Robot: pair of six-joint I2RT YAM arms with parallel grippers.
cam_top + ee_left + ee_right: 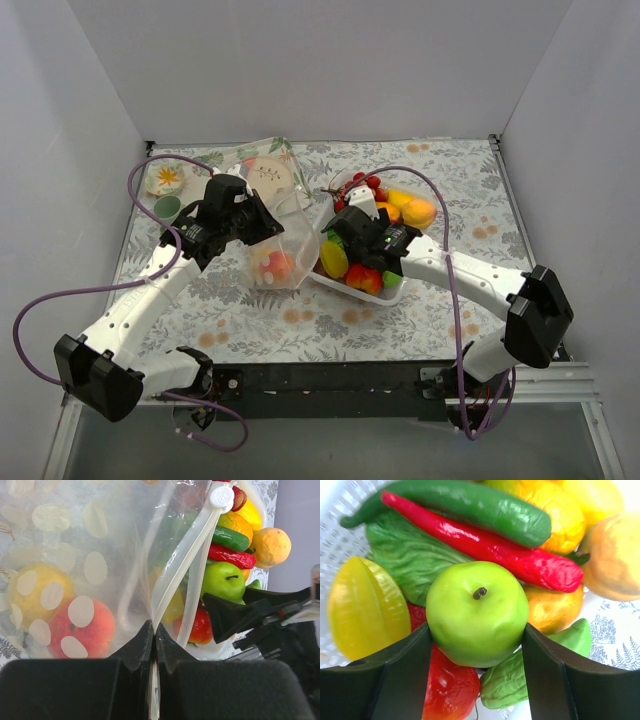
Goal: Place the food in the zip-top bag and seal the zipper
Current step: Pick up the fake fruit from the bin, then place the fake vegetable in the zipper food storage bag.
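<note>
The dotted zip-top bag (280, 240) lies left of the white tray (332, 284), with a peach (82, 627) and a yellow fruit (35, 592) inside. My left gripper (153, 628) is shut on the bag's mouth edge, pinching the zipper (182, 565), which runs up to a white slider (221, 496). My right gripper (476, 628) is down in the tray, one finger against each side of a green apple (477, 612). The apple rests among the food: a red chilli (485, 545), a green pepper (470, 505), a yellow star fruit (365, 607) and a green leaf (410, 555).
A round pink-and-white plate (268, 175) lies partly under the bag's far end. A small flower-print dish (165, 180) and a green cup (167, 207) sit at the far left. White walls close in the patterned table on three sides.
</note>
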